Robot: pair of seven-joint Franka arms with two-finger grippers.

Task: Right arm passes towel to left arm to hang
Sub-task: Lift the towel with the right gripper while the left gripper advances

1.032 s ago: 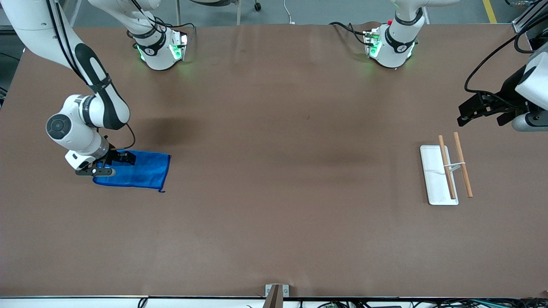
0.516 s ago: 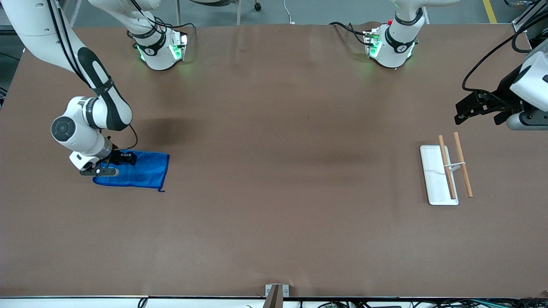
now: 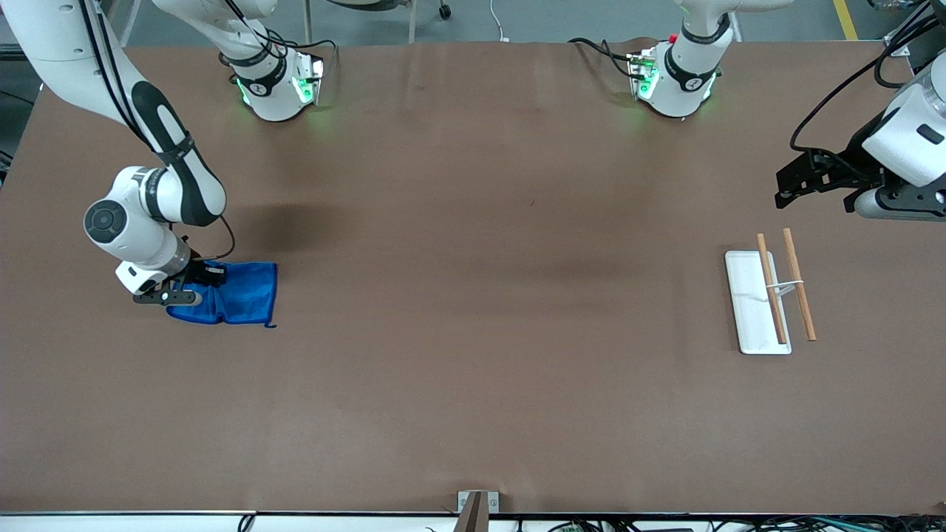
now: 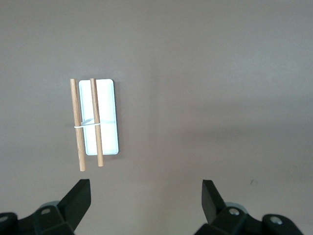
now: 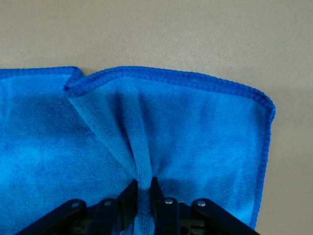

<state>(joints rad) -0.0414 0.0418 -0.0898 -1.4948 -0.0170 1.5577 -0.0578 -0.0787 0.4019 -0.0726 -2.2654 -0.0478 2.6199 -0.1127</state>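
- We begin with the wide brown table [image 3: 473, 295], which carries everything; both white jointed arms reach over it from their bases.
- Our right arm [image 3: 159, 185], with a shiny silver wrist collar, is bent low at its own end of the table, and its black two-finger right gripper [image 3: 194, 284] is down at table level.
- Our left arm [image 3: 905, 148], with a silver wrist collar too, waits up in the air at its own end; its black left gripper [image 4: 145, 196] has the fingers spread wide apart and carries nothing.
- Below that gripper lies a white rectangular tray [image 3: 750, 310] with two wooden rods [image 3: 785, 284] across it, tied by a pale band; we judge this to be the hanging place.
- The small bright blue microfibre towel [image 3: 236, 295] lies on the table directly under the right gripper, whose fingers [image 5: 128, 193] are pinched together on a raised fold of it.
- We judge the task barely begun: the grasp looks made, while the lift, the handover and the hanging are all left.
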